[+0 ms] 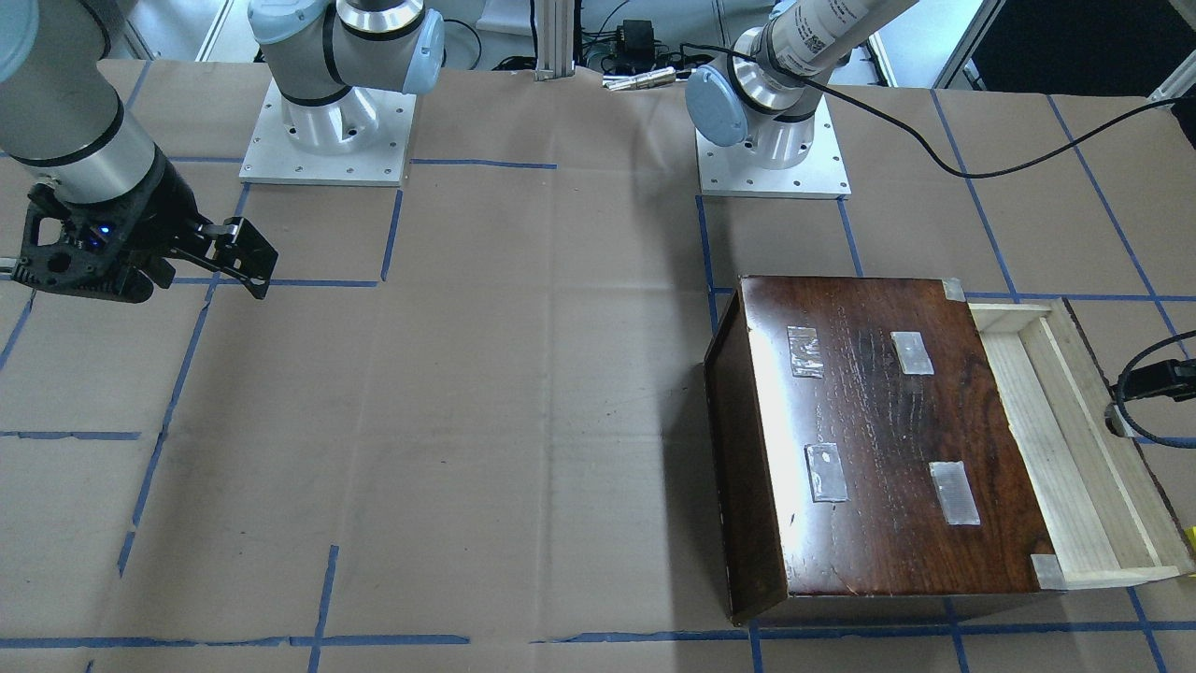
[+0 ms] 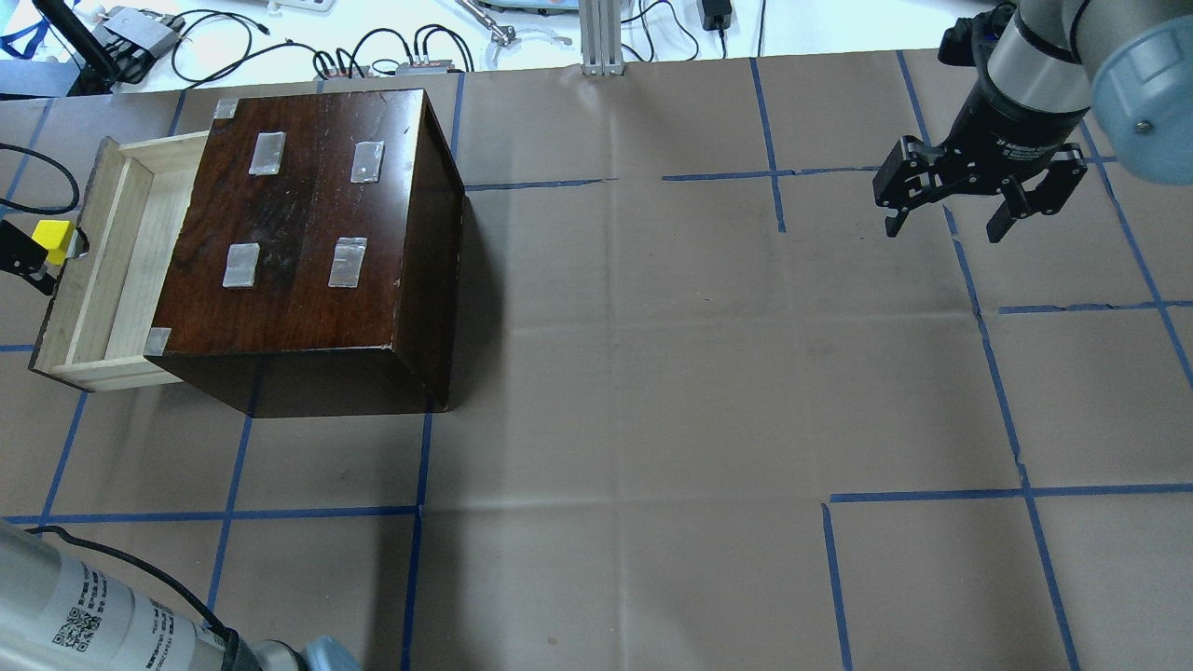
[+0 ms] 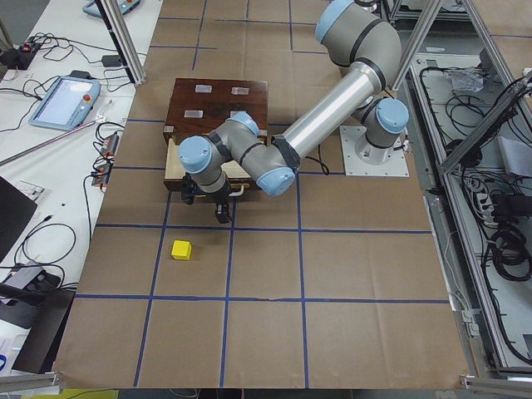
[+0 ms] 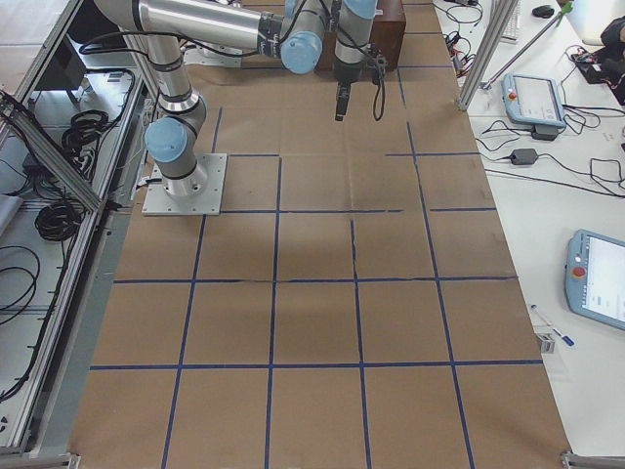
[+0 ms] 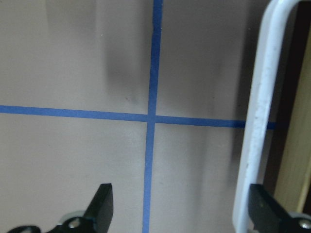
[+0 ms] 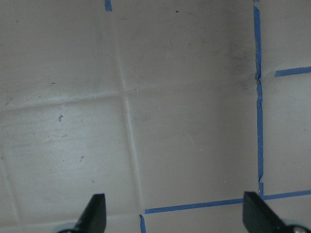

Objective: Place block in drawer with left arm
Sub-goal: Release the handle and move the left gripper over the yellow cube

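The yellow block point(image 3: 181, 249) lies on the paper-covered table in front of the pulled-out drawer; it also shows at the overhead view's left edge point(image 2: 54, 240). The drawer point(image 2: 102, 270) of the dark wooden box point(image 2: 308, 233) is open and its tray holds nothing. My left gripper point(image 5: 182, 204) is open and empty, hanging low just outside the drawer's front point(image 3: 205, 208). In the left wrist view the drawer's white handle point(image 5: 257, 121) stands just inside the right finger. The block is apart from it, further from the box. My right gripper point(image 2: 945, 228) is open and empty, far from the box.
Blue tape lines point(image 2: 596, 182) cross the brown paper. Both arm bases point(image 1: 327, 131) stand at the robot's side of the table. A loose black cable point(image 1: 990, 168) runs over the table toward the left gripper. Wires and devices point(image 2: 373, 56) lie beyond the far edge.
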